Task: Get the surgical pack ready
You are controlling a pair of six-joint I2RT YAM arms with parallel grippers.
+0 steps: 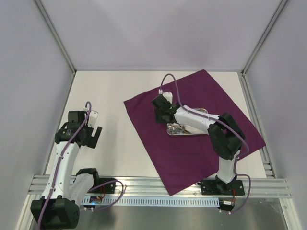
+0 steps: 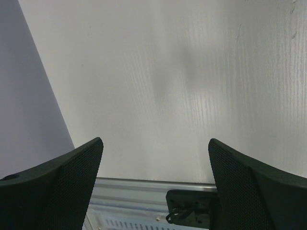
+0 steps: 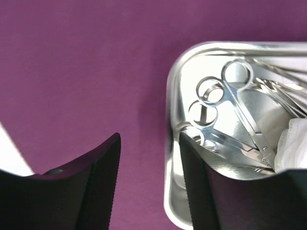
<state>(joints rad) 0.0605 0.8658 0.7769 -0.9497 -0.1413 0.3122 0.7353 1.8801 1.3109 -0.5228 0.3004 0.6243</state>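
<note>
Two ribbed fingers (image 3: 81, 191) of the right gripper (image 3: 149, 143) stood apart with nothing clamped between them. One hung over the purple cloth (image 3: 86, 62) and the other just inside the steel tray (image 3: 169, 91), so the tray's short end wall sat in the gap. That straddle suited either taking the rim or letting it go; which of the two it was could not be told, though neither finger visibly pressed the metal. Inside the tray lay ring-handled instruments (image 3: 225, 96), loops toward the gripper, with a fold of white gauze (image 3: 293, 141) at the far side, gathered together as the contents of the pack. In the overhead view the tray rested near the middle of the cloth, which was spread flat as a tilted square on the right half of the table (image 1: 110, 91), one corner hanging over the near rail. That left margin on every side for folding, probably the next stage. The left gripper (image 2: 154, 143) was fully released, its fingers splayed above bare tabletop well apart from the cloth. It seemed to be parked there, clear of the other arm's reach.
</note>
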